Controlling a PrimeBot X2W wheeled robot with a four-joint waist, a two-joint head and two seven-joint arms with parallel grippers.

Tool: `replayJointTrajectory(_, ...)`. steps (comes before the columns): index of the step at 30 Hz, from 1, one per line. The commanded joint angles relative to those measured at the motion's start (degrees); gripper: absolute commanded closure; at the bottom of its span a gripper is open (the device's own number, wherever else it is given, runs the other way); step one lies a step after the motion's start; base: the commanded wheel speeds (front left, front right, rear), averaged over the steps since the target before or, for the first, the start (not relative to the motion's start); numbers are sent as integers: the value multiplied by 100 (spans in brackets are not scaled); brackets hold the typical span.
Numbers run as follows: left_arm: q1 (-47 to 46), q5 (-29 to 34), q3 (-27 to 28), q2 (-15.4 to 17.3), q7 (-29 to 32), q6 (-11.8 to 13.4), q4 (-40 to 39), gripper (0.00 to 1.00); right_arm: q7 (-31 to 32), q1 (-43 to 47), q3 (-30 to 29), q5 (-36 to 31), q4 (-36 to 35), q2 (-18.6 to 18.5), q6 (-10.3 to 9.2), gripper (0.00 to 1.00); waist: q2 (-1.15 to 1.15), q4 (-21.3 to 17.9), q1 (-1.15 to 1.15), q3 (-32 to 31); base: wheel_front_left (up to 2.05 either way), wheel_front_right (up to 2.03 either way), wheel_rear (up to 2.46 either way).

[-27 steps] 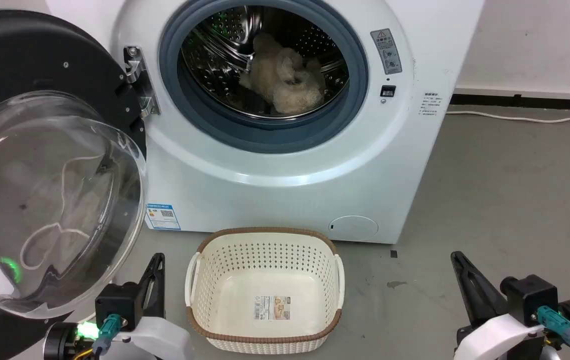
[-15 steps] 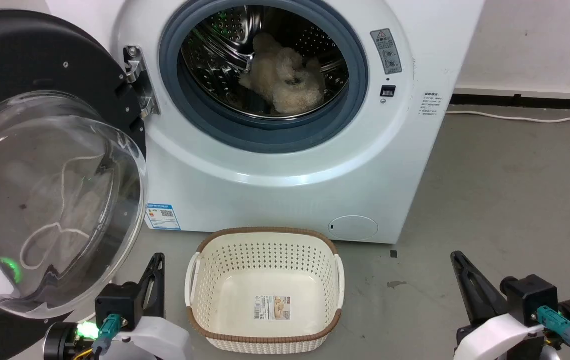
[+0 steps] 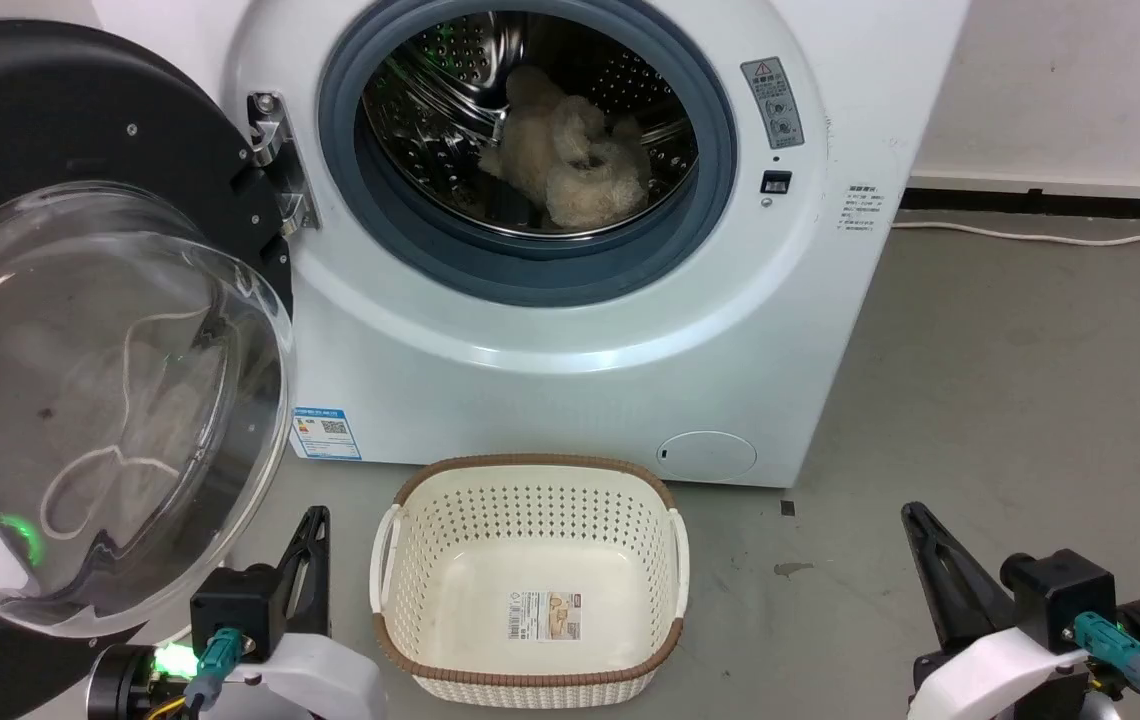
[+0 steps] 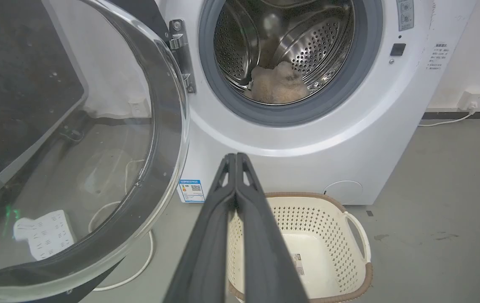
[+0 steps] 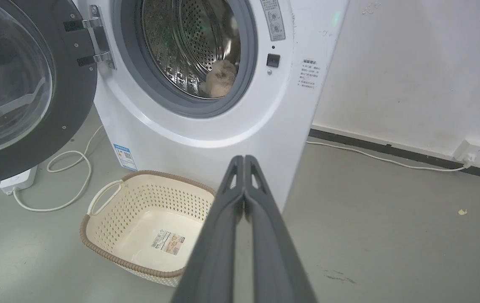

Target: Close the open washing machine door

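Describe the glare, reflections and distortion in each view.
Head view: white glare streaks cross the washing machine door glass, with a green glow low on it. Left wrist view: wide-angle lens bows the door's rim. Right wrist view: bright reflections speckle the steel drum.

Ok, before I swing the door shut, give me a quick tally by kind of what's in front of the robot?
washing machine: 1
washing machine door: 1, open
basket: 1
fluffy beige item in the drum: 1
power strip: 1
grippers: 2, left gripper and right gripper, both shut
Total: 7
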Motion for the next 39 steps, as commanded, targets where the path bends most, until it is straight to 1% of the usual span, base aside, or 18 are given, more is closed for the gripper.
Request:
replayJointTrajectory(1,-85,16,9,-2,2,15,-24,100,4,-81,1,-28,-31,25,6,100,0,0,0,0,0,0,0)
replayJointTrajectory(4,-85,16,9,-2,2,15,-24,100,4,-81,1,-28,-31,25,6,100,0,0,0,0,0,0,0)
replayJointTrajectory(5,0,0,2,0,-1,1,0,0,0,0,2,1,0,0,0,0,0,0,0,0,0,0,0)
replayJointTrajectory(22,-29,3,-86,8,-164,9,26,0,-160,27,-46,132,37,-2,1,0,0,35,0,-3,0,0,0)
replayJointTrajectory(30,-25,3,-156,41,-283,15,37,0,-281,69,-30,196,61,0,1,0,0,270,0,-57,0,0,0)
replayJointTrajectory(37,-9,2,-202,85,-367,16,44,0,-365,104,0,223,73,3,1,0,0,589,0,-112,0,0,0)
replayJointTrajectory(38,-9,2,-202,85,-367,16,44,0,-365,104,0,223,73,3,1,0,0,589,0,-112,0,0,0)
replayJointTrajectory(39,-2,0,-212,102,-391,17,45,0,-389,109,27,230,81,4,1,0,0,690,0,-120,0,0,0)
